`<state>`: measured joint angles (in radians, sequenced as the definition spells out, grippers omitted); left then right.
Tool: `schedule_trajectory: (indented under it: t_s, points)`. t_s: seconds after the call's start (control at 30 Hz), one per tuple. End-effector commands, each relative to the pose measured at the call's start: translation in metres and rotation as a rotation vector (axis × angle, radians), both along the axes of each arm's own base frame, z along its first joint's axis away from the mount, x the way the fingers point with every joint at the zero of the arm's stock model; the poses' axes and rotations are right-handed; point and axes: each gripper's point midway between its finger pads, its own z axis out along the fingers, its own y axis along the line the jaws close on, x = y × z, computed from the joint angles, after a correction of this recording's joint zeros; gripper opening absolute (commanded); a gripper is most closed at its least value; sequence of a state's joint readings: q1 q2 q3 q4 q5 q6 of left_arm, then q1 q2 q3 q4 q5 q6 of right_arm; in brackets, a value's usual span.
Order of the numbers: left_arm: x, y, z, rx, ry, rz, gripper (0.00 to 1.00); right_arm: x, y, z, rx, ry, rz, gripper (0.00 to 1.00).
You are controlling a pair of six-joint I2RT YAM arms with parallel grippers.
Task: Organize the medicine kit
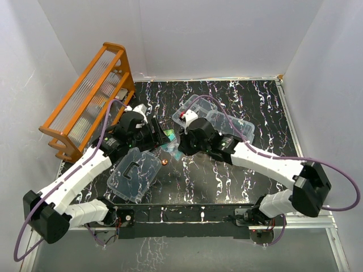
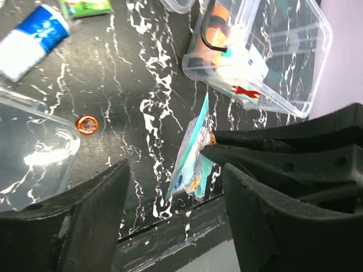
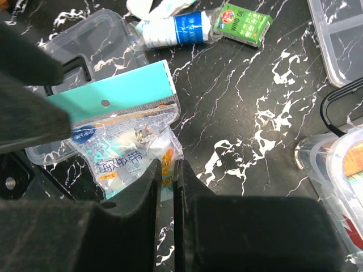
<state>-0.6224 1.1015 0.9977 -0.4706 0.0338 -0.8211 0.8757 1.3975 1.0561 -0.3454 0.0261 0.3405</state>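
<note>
My right gripper [image 3: 165, 165] is shut on the lower edge of a teal-and-clear packet with cartoon print [image 3: 126, 136] and holds it above the table. In the left wrist view the packet [image 2: 191, 156] hangs in front of my open left gripper [image 2: 174, 170], which touches nothing. In the top view both grippers, left [image 1: 153, 134] and right [image 1: 177, 145], meet at the packet [image 1: 168, 135] in mid-table. The clear kit box [image 1: 243, 128] holds small items [image 2: 227, 42]. Its clear lid lies at the front left. The compartmented tray [image 3: 340, 45] lies by the box.
A blue-and-white roll [image 3: 176, 28] and a green Wind Oil box [image 3: 245, 21] lie on the black marbled table. A small orange cap [image 2: 87, 124] lies by the lid. An orange wooden rack [image 1: 91, 99] stands at the back left. White walls close in the table.
</note>
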Motion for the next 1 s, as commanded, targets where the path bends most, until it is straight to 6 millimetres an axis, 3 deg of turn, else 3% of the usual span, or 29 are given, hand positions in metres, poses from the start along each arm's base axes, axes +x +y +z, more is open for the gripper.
schedule_trajectory:
  t_s: [0.0, 0.1, 0.27, 0.47, 0.67, 0.77, 0.83, 0.97]
  points:
    - [-0.009, -0.025, 0.014, -0.05, 0.018, -0.201, 0.61, 0.0, 0.003, 0.051, 0.101, -0.173, 0.083, 0.0]
    - [-0.018, -0.037, 0.009, -0.084, 0.082, -0.271, 0.53, -0.005, 0.0, 0.058, 0.115, -0.199, 0.107, 0.0]
    - [-0.032, -0.06, 0.022, -0.223, 0.119, -0.381, 0.43, -0.011, -0.001, 0.062, 0.127, -0.201, 0.13, 0.0]
    - [-0.033, -0.055, 0.014, -0.191, 0.127, -0.372, 0.13, -0.011, -0.006, 0.069, 0.135, -0.214, 0.112, 0.0]
    - [-0.033, -0.053, 0.015, -0.18, 0.092, -0.38, 0.09, -0.013, -0.011, 0.071, 0.132, -0.21, 0.094, 0.0]
    - [-0.031, -0.053, 0.018, -0.184, 0.075, -0.375, 0.07, -0.009, -0.02, 0.078, 0.129, -0.198, 0.022, 0.2]
    - [-0.028, -0.052, 0.017, -0.176, 0.071, -0.367, 0.07, -0.001, -0.033, 0.091, 0.123, -0.192, -0.074, 0.42]
    - [-0.016, -0.051, 0.02, -0.154, 0.04, -0.328, 0.07, 0.006, -0.061, 0.126, 0.15, -0.213, -0.212, 0.59]
